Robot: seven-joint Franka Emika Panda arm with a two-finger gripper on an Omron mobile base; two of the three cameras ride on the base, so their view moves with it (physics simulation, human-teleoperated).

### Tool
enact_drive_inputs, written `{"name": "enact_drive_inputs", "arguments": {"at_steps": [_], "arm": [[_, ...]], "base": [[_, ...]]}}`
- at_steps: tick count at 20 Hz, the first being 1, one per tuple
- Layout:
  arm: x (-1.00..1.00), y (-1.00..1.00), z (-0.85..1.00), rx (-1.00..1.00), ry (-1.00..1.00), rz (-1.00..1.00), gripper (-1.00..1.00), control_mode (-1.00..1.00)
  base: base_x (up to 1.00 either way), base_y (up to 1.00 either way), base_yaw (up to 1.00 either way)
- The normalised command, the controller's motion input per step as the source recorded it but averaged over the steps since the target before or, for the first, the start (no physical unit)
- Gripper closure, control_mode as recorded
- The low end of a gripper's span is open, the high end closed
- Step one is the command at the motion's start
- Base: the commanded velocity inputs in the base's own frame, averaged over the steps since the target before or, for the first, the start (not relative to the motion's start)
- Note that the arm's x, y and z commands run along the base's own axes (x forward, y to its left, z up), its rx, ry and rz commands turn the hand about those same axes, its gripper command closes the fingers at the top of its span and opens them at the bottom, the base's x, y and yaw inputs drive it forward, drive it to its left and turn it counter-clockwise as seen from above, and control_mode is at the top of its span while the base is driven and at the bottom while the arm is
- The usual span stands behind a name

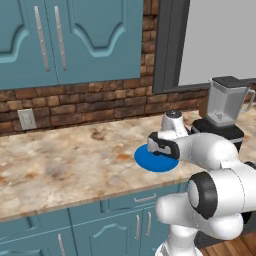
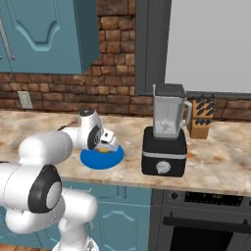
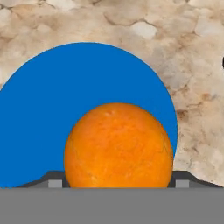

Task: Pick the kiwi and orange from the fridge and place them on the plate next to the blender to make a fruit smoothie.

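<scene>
The orange (image 3: 118,146) sits between the two finger tips of the hand (image 3: 117,183), directly over the plate (image 3: 48,113). In the hand view the tips flank the fruit on both sides, close against it, so the hand looks closed on the orange; whether the fruit already rests on the plate or hangs just above it I cannot tell. In the right base view a sliver of orange shows under the hand, at the plate's middle.

The plate lies on the worktop (image 1: 60,160), just beside the blender (image 2: 165,132), on the side away from the knife block (image 2: 201,120). The kiwi is not on the visible part of the plate.

The step in hand appears to be the placing of the orange. The next move probably calls for lowering until the fruit bears on the plate, then spreading the fingers and lifting straight up, slowly, since a round fruit may roll off toward the blender or the worktop edge. After that the kiwi seems left to fetch from the fridge.
</scene>
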Motion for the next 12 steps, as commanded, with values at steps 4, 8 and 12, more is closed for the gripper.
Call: {"name": "enact_drive_inputs", "arguments": {"at_steps": [4, 8, 12], "arm": [[0.61, 0.11, -0.7, 0.0, 0.02, 0.0, 1.0, -1.0], [0.55, 0.05, -0.26, 0.0, -0.01, -0.02, -1.0, -1.0], [0.05, 0.21, 0.0, 0.0, 0.0, -0.05, -1.0, -1.0]], "base": [[0.0, 0.0, 0.0], [0.0, 0.0, 0.0], [0.0, 0.0, 0.0]]}}
